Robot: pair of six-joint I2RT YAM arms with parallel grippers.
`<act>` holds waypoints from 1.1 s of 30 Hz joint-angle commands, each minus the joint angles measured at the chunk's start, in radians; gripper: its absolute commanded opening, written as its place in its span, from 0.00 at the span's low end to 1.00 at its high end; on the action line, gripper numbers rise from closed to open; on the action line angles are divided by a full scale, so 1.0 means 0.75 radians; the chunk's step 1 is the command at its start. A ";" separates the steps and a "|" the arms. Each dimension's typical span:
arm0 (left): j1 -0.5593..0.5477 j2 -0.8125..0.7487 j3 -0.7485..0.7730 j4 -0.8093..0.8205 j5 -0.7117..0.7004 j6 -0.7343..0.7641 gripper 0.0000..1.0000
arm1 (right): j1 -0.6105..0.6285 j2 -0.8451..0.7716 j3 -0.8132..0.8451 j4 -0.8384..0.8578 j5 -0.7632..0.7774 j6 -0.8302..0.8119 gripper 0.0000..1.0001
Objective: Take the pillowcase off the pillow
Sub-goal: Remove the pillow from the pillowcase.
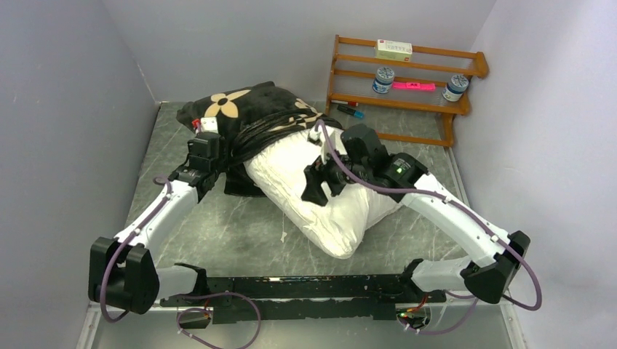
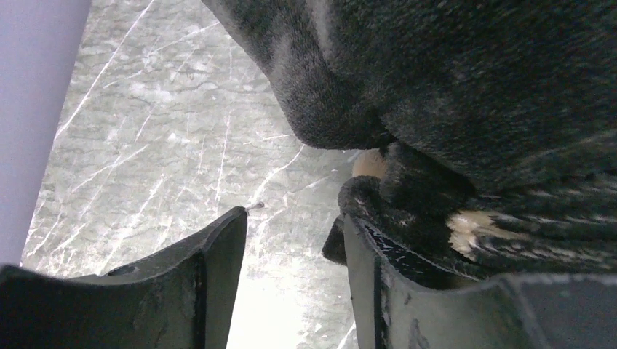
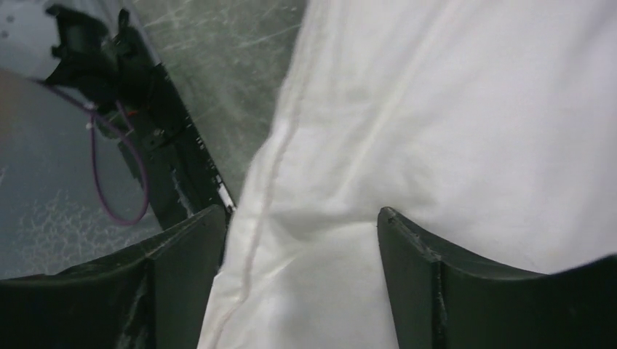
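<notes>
Worktop (image 1: 233, 233): grey, marbled. The pillow (image 1: 336, 218) lay on it at a slant, its bare white near end pointing toward the arm bases and its far end inside the pillowcase (image 1: 240, 109).

The pillowcase was bunched into tight ridges across the far half of the pillow. The rest was heaped at the far left, with one tan flower facing up. More than half of the pillow was uncovered.

Left gripper (image 1: 206, 142): at the left edge of the bunched pillowcase. In the left wrist view the gripper (image 2: 293, 218) had its fingers apart, with only bare worktop (image 2: 160, 131) showing in the gap. Black plush of the pillowcase (image 2: 473, 87) lay over and against the right-hand finger and hung above both tips. None of it was pinched between them.

Right gripper (image 1: 316, 187): moving in the air above the exposed pillow, near its middle. In the right wrist view the gripper (image 3: 298, 218) was spread wide, and white pillow fabric (image 3: 451, 109) with a seam line filled the whole gap. The fingers were open above the pillow and were not closed on it. A strip of worktop (image 3: 218, 36) showed at the upper left.

A wooden rack (image 1: 466, 105) stood at the far right against the wall. It held a small box (image 1: 393, 49), two jars (image 1: 383, 78) (image 1: 456, 87) and a pink item (image 1: 413, 86).
</notes>
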 commanded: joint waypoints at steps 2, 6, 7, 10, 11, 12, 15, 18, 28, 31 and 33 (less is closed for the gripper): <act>0.004 -0.087 0.032 0.028 0.062 -0.031 0.62 | -0.212 0.025 0.075 -0.011 0.033 0.068 0.84; 0.002 -0.133 0.033 -0.011 0.115 -0.028 0.71 | -0.483 0.006 -0.027 0.158 -0.001 0.169 0.93; -0.003 -0.146 0.040 -0.024 0.119 -0.026 0.74 | -0.553 0.008 -0.055 0.195 -0.028 0.203 0.93; -0.022 -0.176 0.064 -0.056 0.124 -0.024 0.81 | -0.738 0.016 -0.150 0.341 -0.100 0.345 0.94; -0.029 -0.186 0.073 -0.067 0.125 -0.023 0.83 | -0.771 0.022 -0.181 0.388 -0.123 0.387 0.94; -0.037 -0.191 0.079 -0.075 0.126 -0.019 0.84 | -0.794 0.029 -0.209 0.429 -0.139 0.425 0.94; -0.066 -0.205 0.102 -0.093 0.126 -0.011 0.87 | -0.826 0.070 -0.270 0.513 -0.161 0.490 0.94; -0.104 -0.226 0.118 -0.113 0.105 0.006 0.89 | -0.827 0.119 -0.305 0.573 -0.203 0.500 0.97; -0.153 -0.252 0.258 -0.161 0.306 0.051 0.93 | -0.720 0.266 -0.348 0.643 -0.543 0.439 1.00; -0.158 -0.194 0.342 -0.163 0.543 0.070 0.96 | -0.675 0.293 -0.387 0.700 -0.661 0.433 0.96; -0.158 -0.156 0.399 -0.166 0.640 0.084 0.96 | -0.629 0.304 -0.381 0.674 -0.650 0.388 0.92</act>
